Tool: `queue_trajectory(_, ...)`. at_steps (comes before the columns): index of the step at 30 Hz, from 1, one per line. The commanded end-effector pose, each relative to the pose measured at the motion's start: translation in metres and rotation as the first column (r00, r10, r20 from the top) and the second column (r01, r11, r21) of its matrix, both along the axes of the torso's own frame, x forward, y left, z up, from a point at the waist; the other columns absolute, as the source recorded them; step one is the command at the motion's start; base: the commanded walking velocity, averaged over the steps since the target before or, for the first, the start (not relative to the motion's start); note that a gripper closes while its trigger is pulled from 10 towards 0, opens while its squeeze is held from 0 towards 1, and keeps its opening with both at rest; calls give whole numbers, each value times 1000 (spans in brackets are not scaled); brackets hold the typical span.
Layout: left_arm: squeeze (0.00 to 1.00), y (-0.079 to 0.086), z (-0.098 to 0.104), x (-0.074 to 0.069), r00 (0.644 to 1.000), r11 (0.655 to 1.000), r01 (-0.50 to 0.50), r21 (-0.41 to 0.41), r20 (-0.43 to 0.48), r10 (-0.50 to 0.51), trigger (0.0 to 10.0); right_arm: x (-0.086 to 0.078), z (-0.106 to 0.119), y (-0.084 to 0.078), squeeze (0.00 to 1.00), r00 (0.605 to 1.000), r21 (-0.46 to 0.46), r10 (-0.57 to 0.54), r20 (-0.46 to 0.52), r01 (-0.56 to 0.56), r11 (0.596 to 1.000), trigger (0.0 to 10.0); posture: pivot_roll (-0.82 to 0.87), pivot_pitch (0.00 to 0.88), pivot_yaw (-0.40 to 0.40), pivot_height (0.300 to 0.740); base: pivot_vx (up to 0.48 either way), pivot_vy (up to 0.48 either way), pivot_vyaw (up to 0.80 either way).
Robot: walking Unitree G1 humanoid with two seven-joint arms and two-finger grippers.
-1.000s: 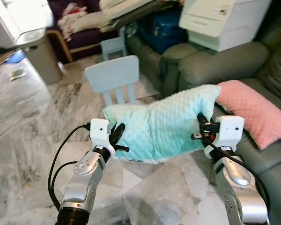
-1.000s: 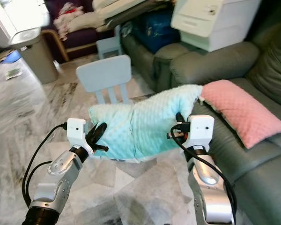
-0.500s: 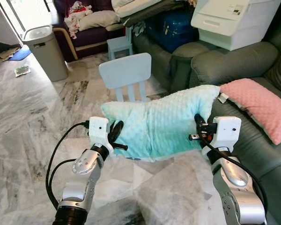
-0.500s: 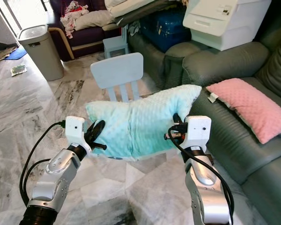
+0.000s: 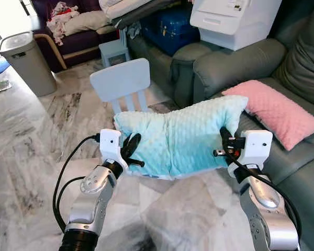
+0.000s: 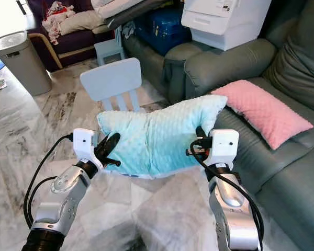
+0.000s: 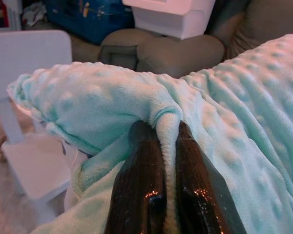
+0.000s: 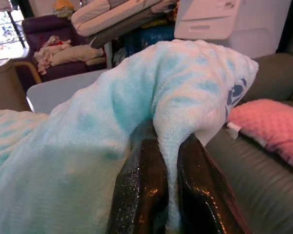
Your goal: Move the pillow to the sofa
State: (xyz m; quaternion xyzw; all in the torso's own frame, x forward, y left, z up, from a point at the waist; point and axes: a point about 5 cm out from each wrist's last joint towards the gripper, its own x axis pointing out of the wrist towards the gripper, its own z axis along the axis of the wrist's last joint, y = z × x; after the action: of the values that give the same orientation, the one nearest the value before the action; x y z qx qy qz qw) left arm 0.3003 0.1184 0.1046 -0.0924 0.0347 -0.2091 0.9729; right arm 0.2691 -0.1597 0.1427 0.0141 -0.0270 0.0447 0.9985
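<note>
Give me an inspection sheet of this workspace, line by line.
Surface: grey marble floor.
Job's things: mint pillow held in the air; grey sofa on the robot's right.
Clutter: pink pillow on the sofa seat.
Hands: left hand and right hand each pinch a fold of the pillow.
Cables: black cable loops by the left arm.
Surroundings: light blue child's chair, grey bin, white box.

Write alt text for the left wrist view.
The left gripper pinches a fold of the mint dotted pillow between its two black fingers. Behind the pillow are a pale blue chair and a grey sofa armrest.
</note>
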Motion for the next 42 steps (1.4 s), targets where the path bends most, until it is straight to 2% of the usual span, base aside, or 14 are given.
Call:
queue_trajectory(1,0,1,5,1,1000,1000,2,2,20,-2,10000,0,7,4,0,999,6,21,26,-21,1000,10000,-201,71,110,740,337,0,-800)
queue_trajectory(42,0,-6,0,-4,999,999,51,-11,-7,-51,10000,-2,6,9,0,999,12,38,19,-39,999,10000,-202,85,112,740,306,0,-768)
